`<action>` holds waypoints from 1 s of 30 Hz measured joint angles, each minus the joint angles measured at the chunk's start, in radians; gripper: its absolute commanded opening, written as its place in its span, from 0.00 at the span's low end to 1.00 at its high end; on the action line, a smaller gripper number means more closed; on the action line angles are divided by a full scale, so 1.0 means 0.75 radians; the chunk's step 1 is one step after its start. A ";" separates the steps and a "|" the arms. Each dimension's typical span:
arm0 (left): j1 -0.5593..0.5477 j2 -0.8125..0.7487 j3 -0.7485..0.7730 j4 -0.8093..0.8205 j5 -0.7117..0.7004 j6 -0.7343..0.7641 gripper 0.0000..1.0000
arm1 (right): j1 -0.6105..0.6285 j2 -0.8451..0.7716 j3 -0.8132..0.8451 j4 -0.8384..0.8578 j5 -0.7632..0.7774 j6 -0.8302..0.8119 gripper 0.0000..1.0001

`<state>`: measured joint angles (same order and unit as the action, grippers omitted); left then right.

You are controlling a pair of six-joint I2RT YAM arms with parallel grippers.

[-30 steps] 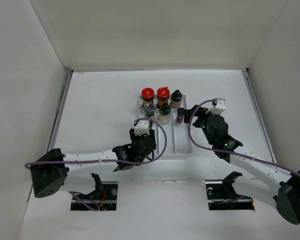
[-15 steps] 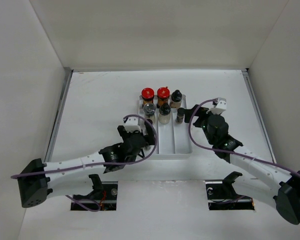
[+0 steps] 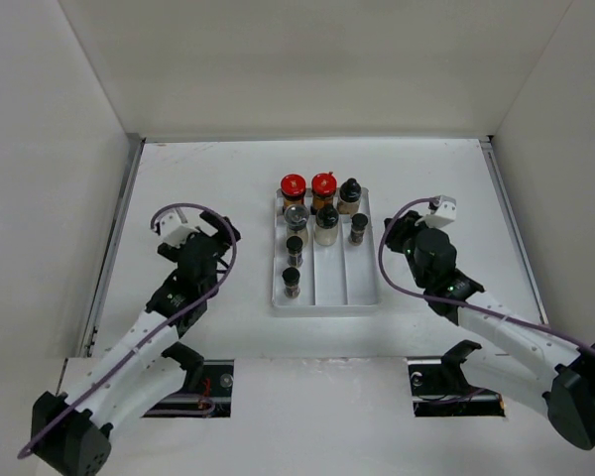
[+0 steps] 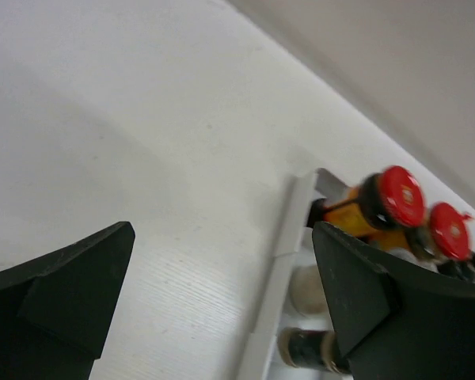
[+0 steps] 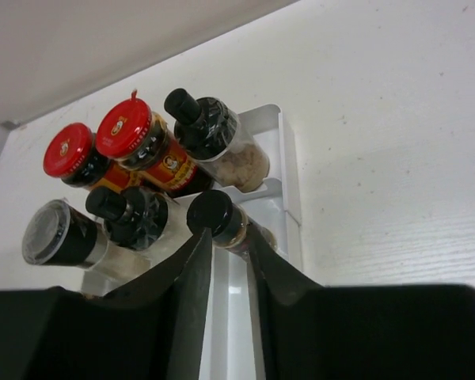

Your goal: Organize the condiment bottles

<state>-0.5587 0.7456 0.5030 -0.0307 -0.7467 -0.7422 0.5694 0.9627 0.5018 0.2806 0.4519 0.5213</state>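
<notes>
The condiment bottles stand in a white tray point(image 3: 362, 297). At the back are two red-capped jars point(image 3: 293, 184) point(image 3: 323, 183) and a black-capped pale one point(image 3: 350, 194). In front of them are a grey-lidded jar point(image 3: 297, 215), a black-capped pale jar point(image 3: 326, 224) and a slim dark bottle point(image 3: 358, 228). Two more slim dark bottles point(image 3: 294, 247) point(image 3: 292, 281) stand in the left compartment. My left gripper point(image 3: 221, 234) point(image 4: 222, 269) is open over bare table, left of the tray. My right gripper point(image 3: 389, 230) point(image 5: 229, 237) is shut and empty, just right of the slim bottle point(image 5: 215, 215).
White walls close in the table point(image 3: 198, 188) on the left, back and right. Two dark slots point(image 3: 188, 387) point(image 3: 456, 387) lie in the near edge by the arm bases. The tray's left rim point(image 4: 289, 237) shows in the left wrist view, with the red caps point(image 4: 400, 196) behind it.
My left gripper opened and its arm swung left, away from the tray, leaving the slim dark bottles in the left compartment. My right gripper backed slightly off its slim bottle and shut.
</notes>
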 measured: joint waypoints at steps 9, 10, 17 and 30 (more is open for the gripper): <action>0.385 0.359 -0.044 -0.074 0.376 -0.159 1.00 | -0.019 0.036 -0.004 0.002 0.006 0.033 0.64; 0.388 0.380 -0.044 -0.075 0.398 -0.166 1.00 | -0.024 0.038 -0.005 0.002 0.006 0.032 0.68; 0.384 0.376 -0.097 0.051 0.474 -0.193 1.00 | -0.070 0.038 -0.023 0.002 0.007 0.044 0.75; 0.379 0.441 -0.131 0.260 0.513 -0.212 1.00 | -0.200 0.069 -0.047 -0.003 0.006 0.070 0.72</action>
<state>-0.2741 1.0763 0.4046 0.1642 -0.3618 -0.9009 0.4191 1.0145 0.4667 0.2783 0.4564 0.5735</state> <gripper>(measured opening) 0.997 0.711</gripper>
